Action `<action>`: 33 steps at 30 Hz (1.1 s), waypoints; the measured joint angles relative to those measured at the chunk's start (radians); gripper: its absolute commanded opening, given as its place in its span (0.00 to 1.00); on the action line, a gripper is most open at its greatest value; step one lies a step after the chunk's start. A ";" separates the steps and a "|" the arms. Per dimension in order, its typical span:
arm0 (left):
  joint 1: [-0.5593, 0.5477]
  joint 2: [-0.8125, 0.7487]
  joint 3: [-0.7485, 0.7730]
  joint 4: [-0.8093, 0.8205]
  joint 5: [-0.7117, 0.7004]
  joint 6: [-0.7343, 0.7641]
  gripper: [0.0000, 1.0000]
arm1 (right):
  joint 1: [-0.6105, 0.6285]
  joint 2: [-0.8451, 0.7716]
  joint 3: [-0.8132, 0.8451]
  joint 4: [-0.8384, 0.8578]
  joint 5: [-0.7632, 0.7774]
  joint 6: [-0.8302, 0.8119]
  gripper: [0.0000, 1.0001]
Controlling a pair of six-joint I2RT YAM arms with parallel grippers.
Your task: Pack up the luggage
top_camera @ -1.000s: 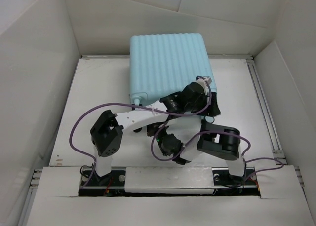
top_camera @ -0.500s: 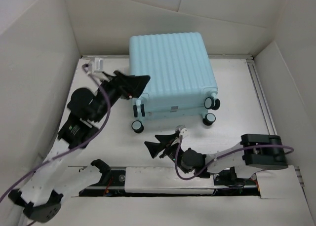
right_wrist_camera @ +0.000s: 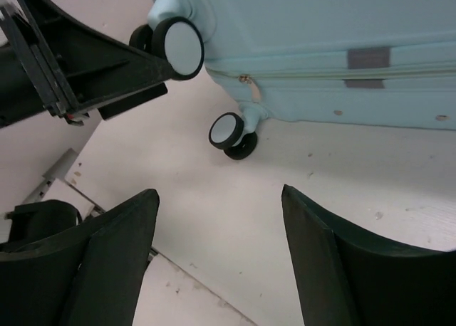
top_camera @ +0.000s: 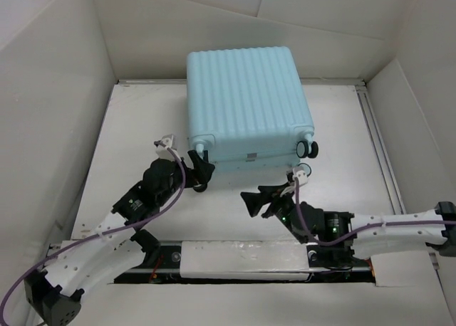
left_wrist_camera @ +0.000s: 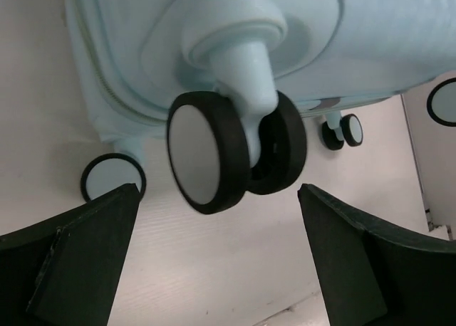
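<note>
The luggage (top_camera: 246, 98) is a pale aqua ribbed hard-shell suitcase, lying closed and flat at the back middle of the table, its caster wheels towards me. My left gripper (top_camera: 201, 171) is open at its near left corner. In the left wrist view the black-and-white caster wheel (left_wrist_camera: 228, 151) hangs just beyond my left gripper (left_wrist_camera: 217, 255), apart from both fingers. My right gripper (top_camera: 247, 203) is open over bare table in front of the luggage (right_wrist_camera: 320, 55), holding nothing. The right wrist view shows my right gripper (right_wrist_camera: 221, 226), a lower wheel (right_wrist_camera: 231, 134) ahead, and the left gripper (right_wrist_camera: 71, 62) at top left.
White walls (top_camera: 50, 127) box in the table (top_camera: 135, 134) on the left, back and right. A metal rail (top_camera: 235, 258) runs along the near edge by the arm bases. Purple cables (top_camera: 21, 287) trail from both arms. Two right-hand wheels (top_camera: 308, 149) stick out from the suitcase.
My left gripper swung in from the right to the suitcase's near left wheel. My right gripper opened and shifted slightly right and towards the suitcase. The suitcase stays put.
</note>
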State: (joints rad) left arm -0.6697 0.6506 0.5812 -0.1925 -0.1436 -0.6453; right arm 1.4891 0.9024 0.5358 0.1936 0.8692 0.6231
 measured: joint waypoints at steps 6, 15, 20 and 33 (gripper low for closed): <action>-0.034 0.115 0.001 0.107 0.004 -0.002 0.85 | -0.027 -0.112 -0.050 -0.082 -0.032 0.039 0.63; -0.049 0.249 0.047 0.135 0.028 0.020 0.00 | -0.075 0.216 -0.018 -0.098 -0.146 0.010 0.47; -0.045 0.266 0.056 0.143 0.045 0.019 0.00 | -0.075 0.317 -0.013 -0.016 -0.171 -0.029 0.58; -0.411 0.416 0.190 0.144 -0.023 -0.018 0.00 | -0.123 0.311 -0.109 0.317 -0.156 -0.113 0.64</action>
State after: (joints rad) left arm -1.0805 1.0668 0.7715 -0.0486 -0.1665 -0.6628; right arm 1.3663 1.2137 0.4267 0.5106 0.7128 0.5102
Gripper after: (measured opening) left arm 0.189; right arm 0.602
